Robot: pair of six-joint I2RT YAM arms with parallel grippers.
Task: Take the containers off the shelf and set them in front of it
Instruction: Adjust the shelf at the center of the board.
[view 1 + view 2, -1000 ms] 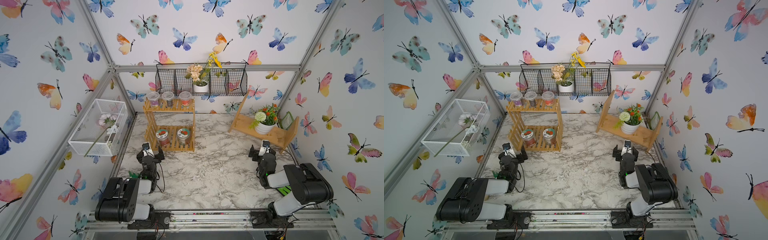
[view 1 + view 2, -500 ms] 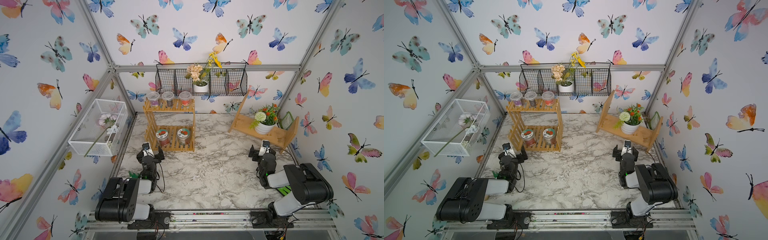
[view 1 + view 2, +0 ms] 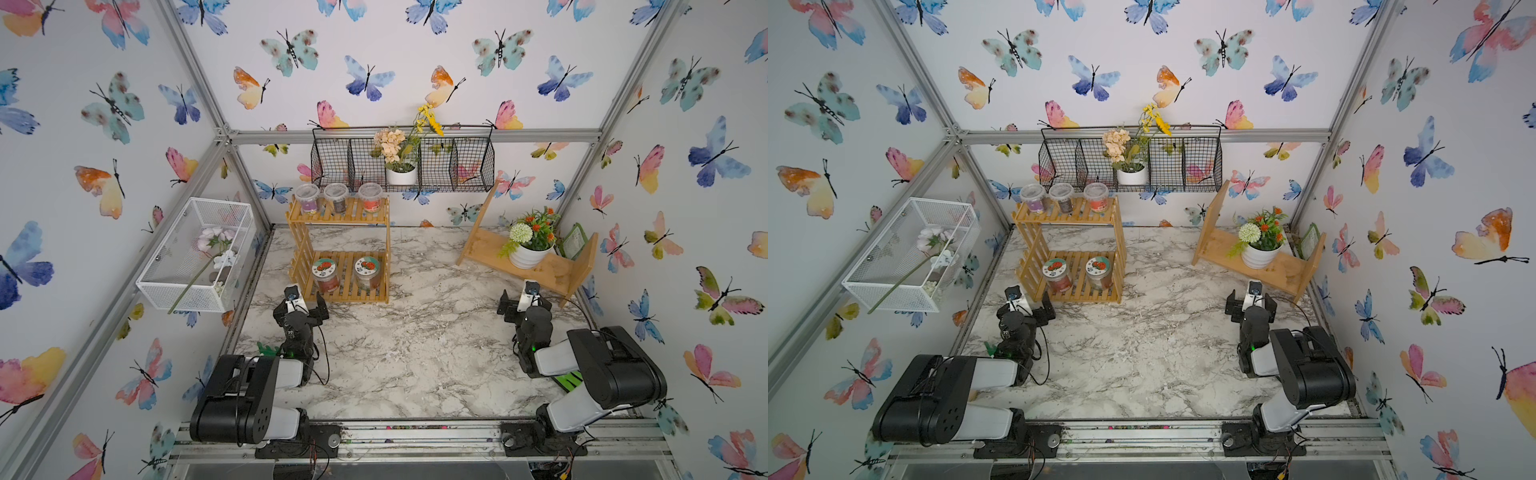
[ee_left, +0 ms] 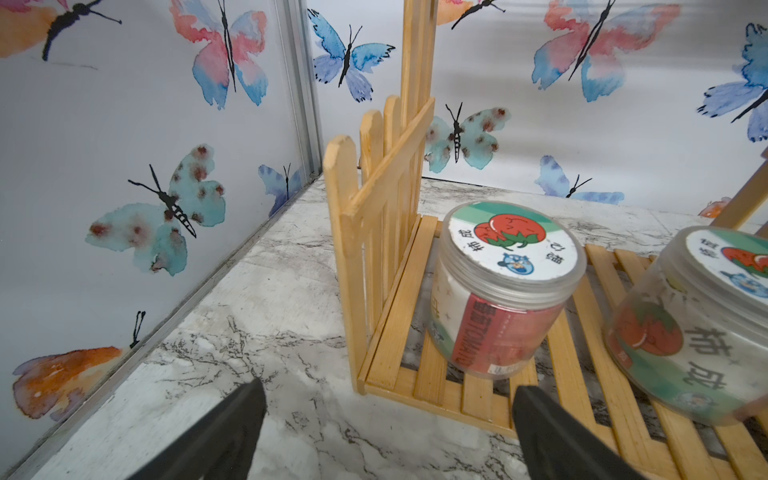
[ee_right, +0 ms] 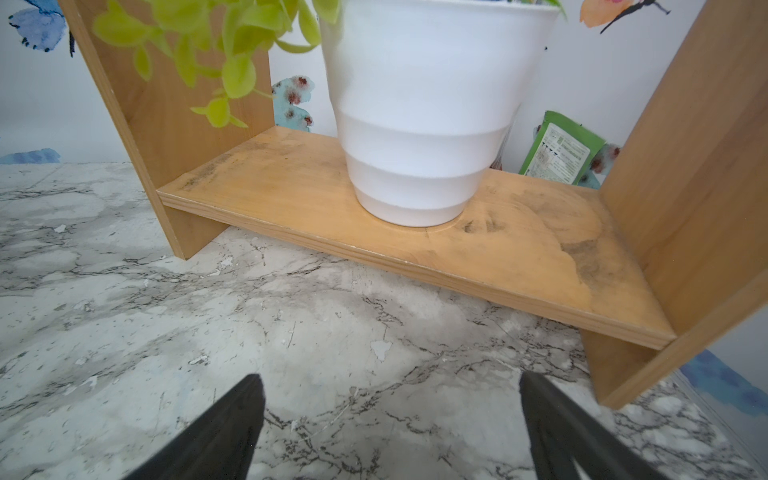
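Containers (image 3: 326, 274) all sit on the shelf (image 4: 386, 345), none out front yet; left tool (image 4: 388, 390) gapes wide and empty, low at the bottom tier's corner, nearest jar (image 4: 503, 291) just beyond it, second jar (image 4: 698, 324) alongside; right tool (image 5: 390, 382) likewise wide and empty, well apart, facing a white pot (image 5: 419, 124); three small cups (image 3: 336, 197) up on the top tier. Jars look like stiff, light, smooth plastic, probably slippery; best pinched across the body under the lid, minding the side slats; cups seem thinner, so a gentle squeeze below the rim.
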